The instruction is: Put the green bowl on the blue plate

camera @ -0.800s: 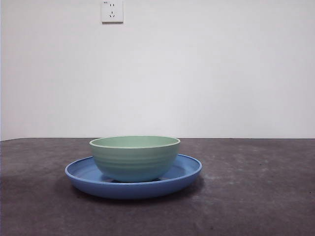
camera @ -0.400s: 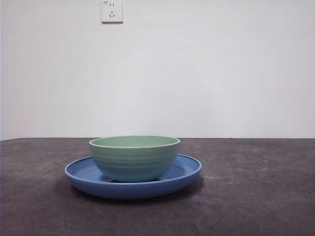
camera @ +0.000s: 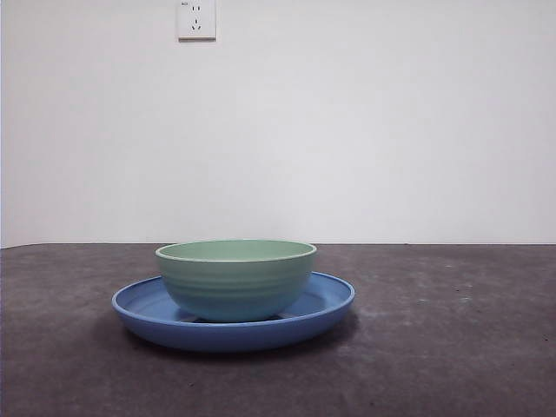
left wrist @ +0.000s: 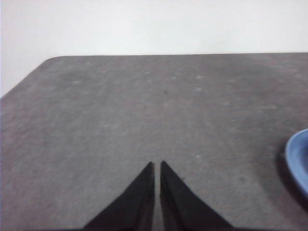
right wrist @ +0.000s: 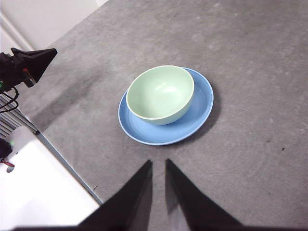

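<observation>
The green bowl (camera: 235,278) sits upright inside the blue plate (camera: 323,311) on the dark table, left of centre in the front view. Neither arm shows in that view. In the right wrist view the bowl (right wrist: 161,94) rests on the plate (right wrist: 199,113), towards the plate's side nearer the left arm. My right gripper (right wrist: 158,163) hangs high above the table, well back from them, jaws shut and empty. My left gripper (left wrist: 156,166) is shut and empty over bare table, with only the plate's edge (left wrist: 297,159) in its view.
The left arm's black tip (right wrist: 33,60) shows at the table's side in the right wrist view, beside cables and a white surface (right wrist: 38,192). A white wall with a socket (camera: 197,19) stands behind the table.
</observation>
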You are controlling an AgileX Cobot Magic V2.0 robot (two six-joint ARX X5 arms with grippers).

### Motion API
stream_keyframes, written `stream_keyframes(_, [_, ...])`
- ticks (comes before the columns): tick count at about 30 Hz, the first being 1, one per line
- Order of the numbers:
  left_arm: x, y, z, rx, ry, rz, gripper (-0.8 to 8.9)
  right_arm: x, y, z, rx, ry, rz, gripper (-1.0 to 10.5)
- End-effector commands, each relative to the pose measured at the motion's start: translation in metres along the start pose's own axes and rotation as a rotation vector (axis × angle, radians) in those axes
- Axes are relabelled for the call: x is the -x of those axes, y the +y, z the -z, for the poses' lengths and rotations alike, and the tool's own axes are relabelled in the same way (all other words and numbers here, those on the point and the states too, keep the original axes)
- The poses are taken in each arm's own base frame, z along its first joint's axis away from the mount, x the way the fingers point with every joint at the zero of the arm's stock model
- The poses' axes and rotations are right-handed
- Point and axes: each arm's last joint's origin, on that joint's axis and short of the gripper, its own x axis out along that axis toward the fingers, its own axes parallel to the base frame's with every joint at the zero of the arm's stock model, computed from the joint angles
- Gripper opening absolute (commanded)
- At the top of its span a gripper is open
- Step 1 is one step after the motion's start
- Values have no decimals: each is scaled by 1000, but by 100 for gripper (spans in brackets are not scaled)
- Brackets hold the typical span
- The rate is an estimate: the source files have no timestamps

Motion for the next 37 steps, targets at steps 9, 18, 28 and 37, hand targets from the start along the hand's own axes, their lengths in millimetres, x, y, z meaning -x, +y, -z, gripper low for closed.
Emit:
stream_keyframes(9, [-2, 5, 8, 1, 35, -51, 19, 1, 1, -2, 19, -13, -6, 41])
stream_keyframes(18, [-2, 4, 8, 34, 32, -47, 19, 1, 1, -2, 19, -13, -6, 41])
stream_keyframes(28, [-2, 4, 8, 34, 33, -47, 19, 1, 1, -2, 19, -13, -6, 41])
stream_keyframes(37, [-2, 4, 8, 34, 33, -47, 19, 3, 2, -1, 21, -25, -1, 42])
